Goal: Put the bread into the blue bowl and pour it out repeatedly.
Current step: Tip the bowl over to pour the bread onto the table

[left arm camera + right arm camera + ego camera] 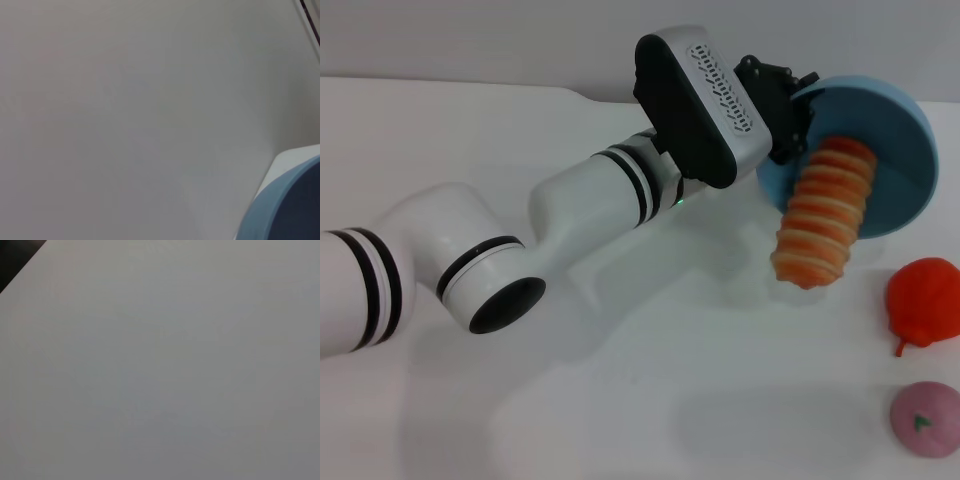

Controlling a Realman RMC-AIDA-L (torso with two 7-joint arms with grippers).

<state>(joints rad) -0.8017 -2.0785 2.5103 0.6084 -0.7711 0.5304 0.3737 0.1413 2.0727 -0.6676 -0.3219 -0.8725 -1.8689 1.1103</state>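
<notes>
At far right of the table [650, 400], held off the surface: blue bowl [890, 150], tipped on its side with the mouth turned down and toward the near edge. Gripped at its far-left rim by the left gripper [798, 112]; jaws clenched on that rim. Same rim seen as a blue arc in the left wrist view [280, 210].

Bread [823, 212] half out of the bowl: upper end against the inner wall, lower end hanging just above the table, not judged to be touching. Long axis steep, running from the bowl mouth down and slightly toward the arm. Striped side facing the head camera.

Below the bread: bare white surface, open landing room. To the right and nearer: red toy fruit [925, 300], near the likely landing spot but apart; pink round toy [926, 420] well apart, close to the near edge.

Judged: pour in progress, bread not yet clear of the bowl. Risk noted: roll toward the red toy fruit.

Right arm absent from the head view; right wrist view blank, jaws part open.
</notes>
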